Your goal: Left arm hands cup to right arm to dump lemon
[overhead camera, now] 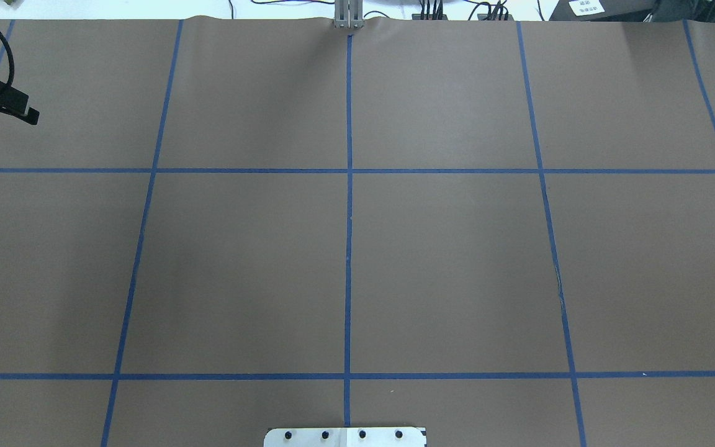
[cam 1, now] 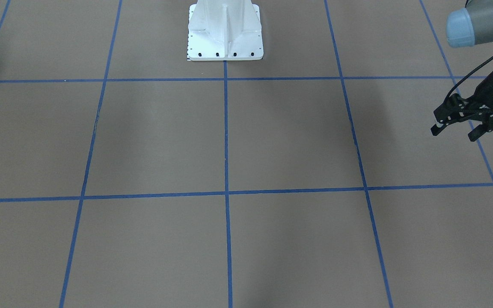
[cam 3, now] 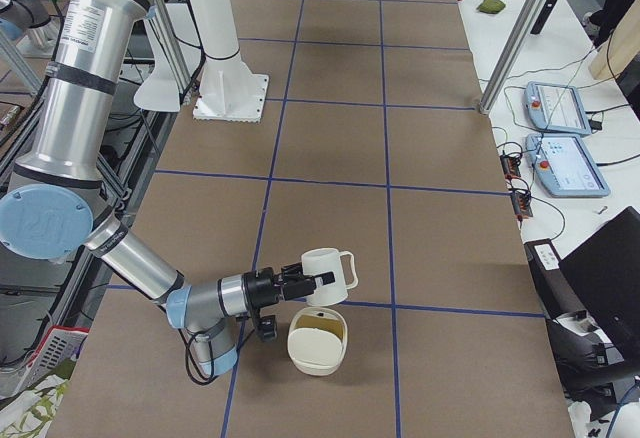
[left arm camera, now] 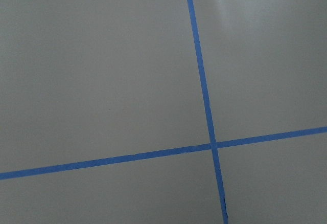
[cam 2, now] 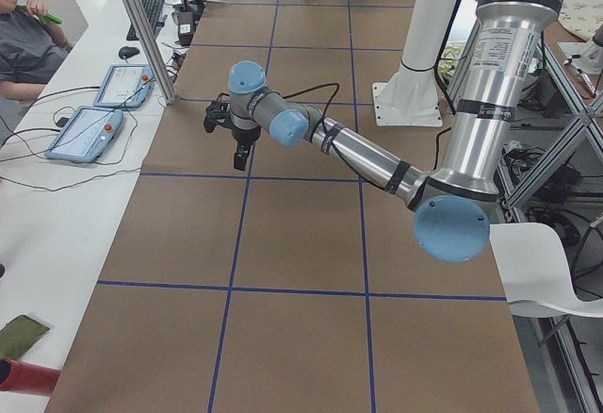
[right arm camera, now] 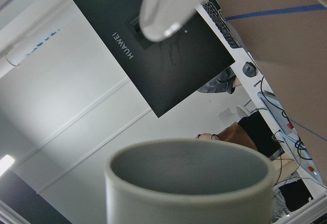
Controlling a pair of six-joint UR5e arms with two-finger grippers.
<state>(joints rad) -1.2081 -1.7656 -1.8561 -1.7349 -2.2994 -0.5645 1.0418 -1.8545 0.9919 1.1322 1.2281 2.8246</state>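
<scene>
The white ribbed cup lies on its side in the air at the tip of my right gripper, handle away from it, over a cream bowl with something yellowish inside. This gripper is closed on the cup. In the right wrist view the cup's grey inside fills the lower frame and looks empty. My left gripper is open and empty, hovering over the table at its far left end; it also shows in the overhead view and the exterior left view.
The brown table carries a blue tape grid. The white robot pedestal stands at the middle of the robot's side. Teach pendants and an operator are on the bench beyond. A metal post rises at the table edge.
</scene>
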